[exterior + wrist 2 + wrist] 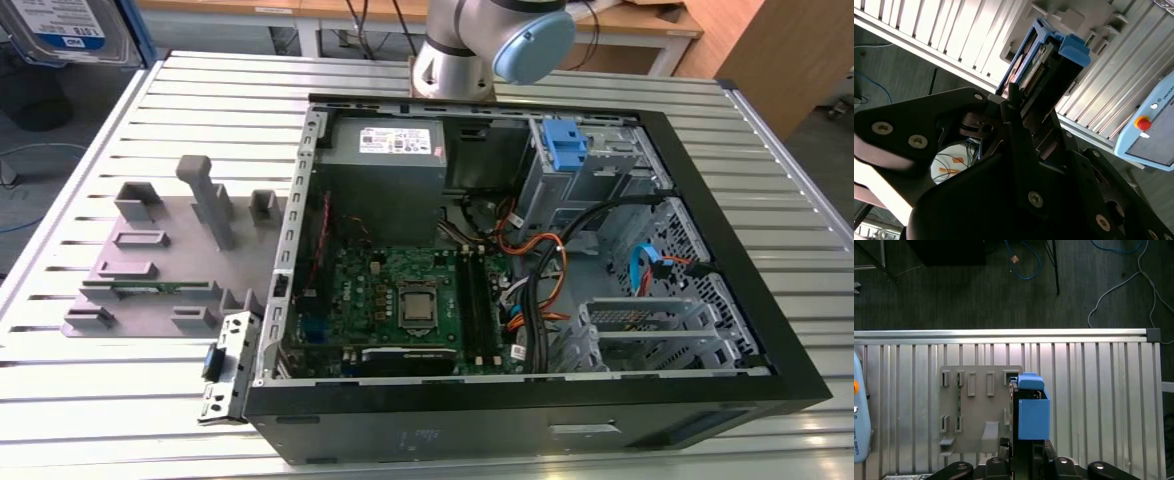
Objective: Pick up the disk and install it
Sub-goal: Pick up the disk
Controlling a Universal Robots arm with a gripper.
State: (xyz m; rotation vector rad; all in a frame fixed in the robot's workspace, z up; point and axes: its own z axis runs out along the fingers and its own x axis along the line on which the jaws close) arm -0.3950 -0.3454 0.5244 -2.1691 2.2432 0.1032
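The disk [1033, 412] is a flat drive in a blue plastic carrier, and it stands on edge between the fingers of my gripper [1021, 446], which is shut on it. In the second wrist view the disk [1041, 70] shows its connector edge and blue tab above the black gripper [1021, 107]. I hold it high above the slatted table, over the grey fixture plate [979, 410]. In the exterior view the disk [64, 30] shows its white-and-blue label at the upper left corner, well away from the open computer case [534, 400].
The case lies open on the slatted metal table [200, 100], with motherboard, cables and a drive bay holding an upright blue bracket [567, 145]. The grey fixture plate [160, 270] lies to the exterior view's left of it. A teach pendant [1154, 125] rests on the table.
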